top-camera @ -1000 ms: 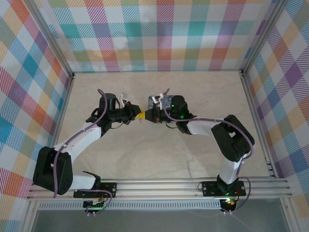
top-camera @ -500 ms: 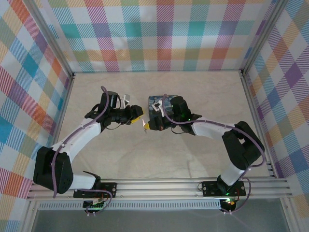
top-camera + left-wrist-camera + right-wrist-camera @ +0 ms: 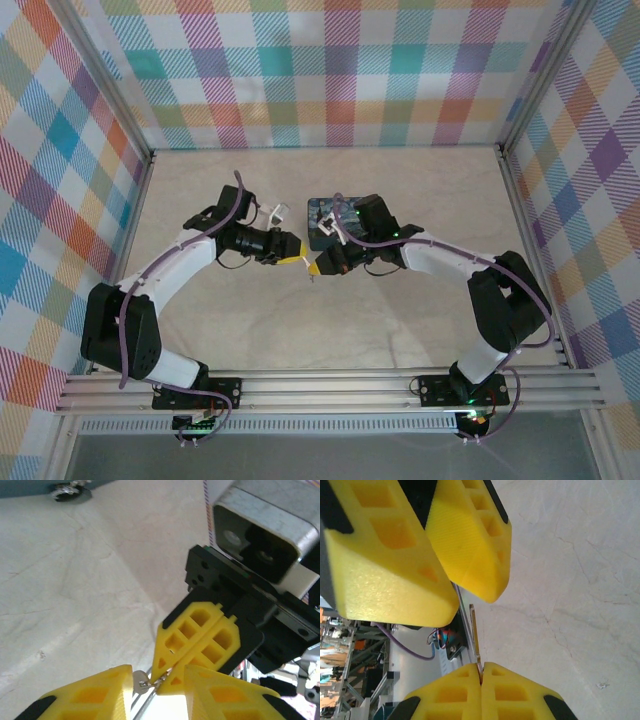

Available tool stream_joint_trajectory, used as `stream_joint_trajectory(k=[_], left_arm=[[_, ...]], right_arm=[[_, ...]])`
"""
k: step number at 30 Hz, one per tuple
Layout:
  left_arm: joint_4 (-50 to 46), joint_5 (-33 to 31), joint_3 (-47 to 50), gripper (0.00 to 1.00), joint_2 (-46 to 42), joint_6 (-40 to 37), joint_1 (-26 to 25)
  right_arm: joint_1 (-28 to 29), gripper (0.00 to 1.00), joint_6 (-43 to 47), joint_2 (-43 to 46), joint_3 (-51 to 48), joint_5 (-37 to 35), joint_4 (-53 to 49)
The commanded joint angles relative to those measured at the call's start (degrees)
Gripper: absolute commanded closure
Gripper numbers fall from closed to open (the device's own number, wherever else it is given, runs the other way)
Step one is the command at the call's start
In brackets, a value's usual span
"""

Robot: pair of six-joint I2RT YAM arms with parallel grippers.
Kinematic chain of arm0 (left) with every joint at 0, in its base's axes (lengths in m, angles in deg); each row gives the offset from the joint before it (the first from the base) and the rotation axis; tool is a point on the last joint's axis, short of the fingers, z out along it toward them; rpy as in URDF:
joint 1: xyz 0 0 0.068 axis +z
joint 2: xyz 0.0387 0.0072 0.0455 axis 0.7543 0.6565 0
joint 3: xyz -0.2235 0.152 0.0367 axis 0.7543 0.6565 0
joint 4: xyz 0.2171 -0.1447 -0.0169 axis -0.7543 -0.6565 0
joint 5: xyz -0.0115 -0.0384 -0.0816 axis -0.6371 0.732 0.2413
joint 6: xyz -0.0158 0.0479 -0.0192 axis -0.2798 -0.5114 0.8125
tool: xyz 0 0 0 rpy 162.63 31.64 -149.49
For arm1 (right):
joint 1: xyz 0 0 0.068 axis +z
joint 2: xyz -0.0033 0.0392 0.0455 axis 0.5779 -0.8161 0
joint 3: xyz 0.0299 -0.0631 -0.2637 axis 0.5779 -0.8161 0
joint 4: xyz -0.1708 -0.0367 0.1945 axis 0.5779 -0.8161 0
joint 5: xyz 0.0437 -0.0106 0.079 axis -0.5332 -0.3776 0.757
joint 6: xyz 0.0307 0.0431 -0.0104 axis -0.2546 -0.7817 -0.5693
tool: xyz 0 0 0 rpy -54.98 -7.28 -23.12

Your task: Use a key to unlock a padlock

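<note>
Short of unlocking, by the look of things: key in a grip, no lock turned anywhere in sight, and no telling where the padlock sits in the crowded middle of the table (image 3: 420, 330). Best judged as a handover or a lining-up of the key, with insertion, turning and freeing of the shackle all left to do. On the left, planted at the near edge, folded at an elbow close to the left wall, then stretched up and rightward to a wrist turned toward the centre: the left arm, ending in the left gripper (image 3: 292, 256), fingers apart, clamped on nothing, tips aimed right and slightly toward the near edge. Just off those tips, close against one inner face in the left wrist view: the key (image 3: 475, 640), a thin strip of metal standing out from the seam of the right gripper (image 3: 321, 267), pressed tight together on its other end. Further right, bent from a near-edge base out to an elbow near the right wall and back leftward: the right arm, wrist just beside a dark-blue box (image 3: 322, 210) on its far side.
</note>
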Motion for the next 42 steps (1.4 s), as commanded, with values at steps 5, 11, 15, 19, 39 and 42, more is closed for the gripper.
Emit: stream_joint_trajectory(k=[5,11,15,19,39,42], left_arm=[[-3.82,5.89,-1.7,0.73,0.98,-6.12,-1.7],[-4.42,5.43,-1.49,0.76,1.3,-6.73,-2.07],[-4.26,5.86,-1.38,0.89,0.99,-7.09,-2.16],[-4.24,6.13,-0.89,0.89,1.04,-7.56,-2.25],[-6.89,5.27,-4.8,0.7,3.6,-9.02,-2.24],[-6.76,5.37,-4.58,0.7,3.2,-9.07,-2.22]], right_arm=[[-0.24,1.0,2.54,0.24,1.9,3.48,-2.03],[-0.29,1.0,1.99,0.13,2.17,4.81,-1.1],[-0.27,1.0,1.82,-0.86,2.64,5.81,-1.54],[-0.28,1.0,2.11,-1.46,3.57,6.39,-2.81],[-1.6,1.0,7.23,1.18,3.18,6.73,-10.73],[-1.73,1.0,7.77,0.92,3.31,7.12,-11.4]])
